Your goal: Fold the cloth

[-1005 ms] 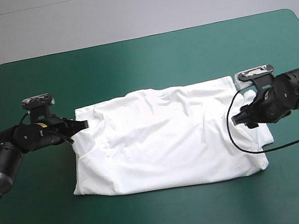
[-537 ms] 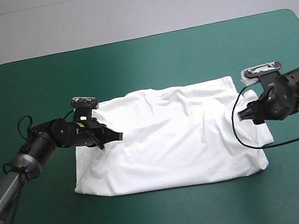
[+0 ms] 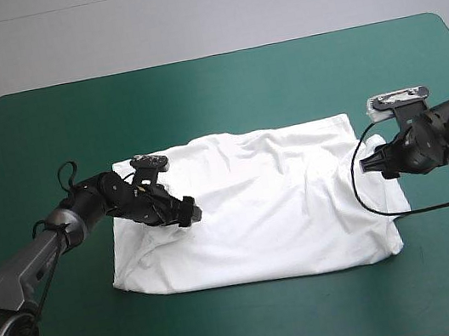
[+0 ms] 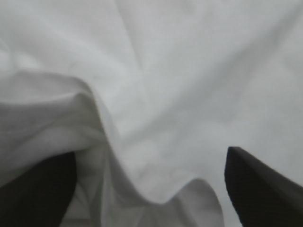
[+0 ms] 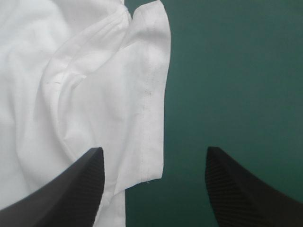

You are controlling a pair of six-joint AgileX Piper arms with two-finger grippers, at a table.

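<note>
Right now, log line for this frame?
T-shirt: spread flat | left gripper: open, over cloth | right gripper: open, at hemmed edge

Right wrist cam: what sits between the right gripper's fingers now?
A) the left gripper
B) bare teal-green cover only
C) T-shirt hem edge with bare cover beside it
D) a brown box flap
C: the right gripper stands open, and the hemmed edge of the T-shirt runs between its fingers, with bare teal-green cover alongside.

A robotics lab, it seems: a teal-green covered table (image 3: 212, 92) on plain grey floor (image 3: 224, 13).
</note>
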